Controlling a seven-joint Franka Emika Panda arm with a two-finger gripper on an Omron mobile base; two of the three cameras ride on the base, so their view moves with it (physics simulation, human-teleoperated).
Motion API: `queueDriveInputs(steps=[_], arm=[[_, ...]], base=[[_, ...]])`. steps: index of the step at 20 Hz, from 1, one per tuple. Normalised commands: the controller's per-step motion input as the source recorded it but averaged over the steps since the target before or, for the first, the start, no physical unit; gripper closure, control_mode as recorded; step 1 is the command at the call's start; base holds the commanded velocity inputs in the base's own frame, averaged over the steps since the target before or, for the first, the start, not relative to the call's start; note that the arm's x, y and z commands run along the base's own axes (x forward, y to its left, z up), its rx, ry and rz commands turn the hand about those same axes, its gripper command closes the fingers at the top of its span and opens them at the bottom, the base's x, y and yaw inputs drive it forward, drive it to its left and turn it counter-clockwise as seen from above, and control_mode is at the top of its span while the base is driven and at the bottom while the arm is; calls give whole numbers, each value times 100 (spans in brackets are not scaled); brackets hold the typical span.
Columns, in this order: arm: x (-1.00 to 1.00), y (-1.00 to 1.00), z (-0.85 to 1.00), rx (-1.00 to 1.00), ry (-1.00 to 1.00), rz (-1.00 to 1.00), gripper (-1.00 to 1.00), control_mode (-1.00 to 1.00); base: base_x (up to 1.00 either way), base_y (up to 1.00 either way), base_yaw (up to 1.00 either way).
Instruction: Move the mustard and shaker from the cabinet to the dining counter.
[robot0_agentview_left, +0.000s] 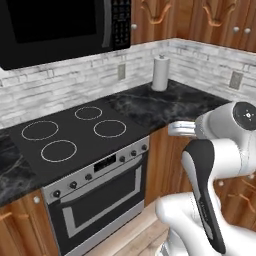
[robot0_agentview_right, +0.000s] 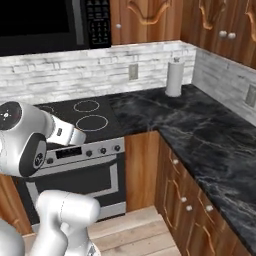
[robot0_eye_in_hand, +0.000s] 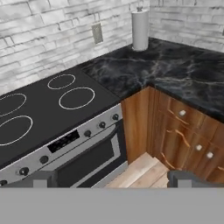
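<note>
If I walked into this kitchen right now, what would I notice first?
Probably the black stove with its four white rings, set between dark marble counters, with a big black microwave hanging above it. Next, the white paper towel roll standing alone in the back corner of the marble counter. You'd also spot the robot's white arm in front, and its gripper open and holding nothing.

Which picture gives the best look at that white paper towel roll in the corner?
The right base view: the paper towel roll stands whole on the black counter, upright by the wall. The left base view and the hand view also show it.
</note>
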Motion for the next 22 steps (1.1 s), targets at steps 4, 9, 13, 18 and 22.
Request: queueDriveInputs(steps=[4, 9, 13, 18, 22], arm=[[0, 0, 0, 0, 0, 0, -100, 100], [0, 0, 0, 0, 0, 0, -100, 100], [0, 0, 0, 0, 0, 0, -100, 100], [0, 0, 0, 0, 0, 0, -100, 100], [0, 0, 0, 0, 0, 0, -100, 100]], base=[[0, 34, 32], [-22, 30, 22], [0, 100, 14], [7, 95, 29], [54, 60, 35]])
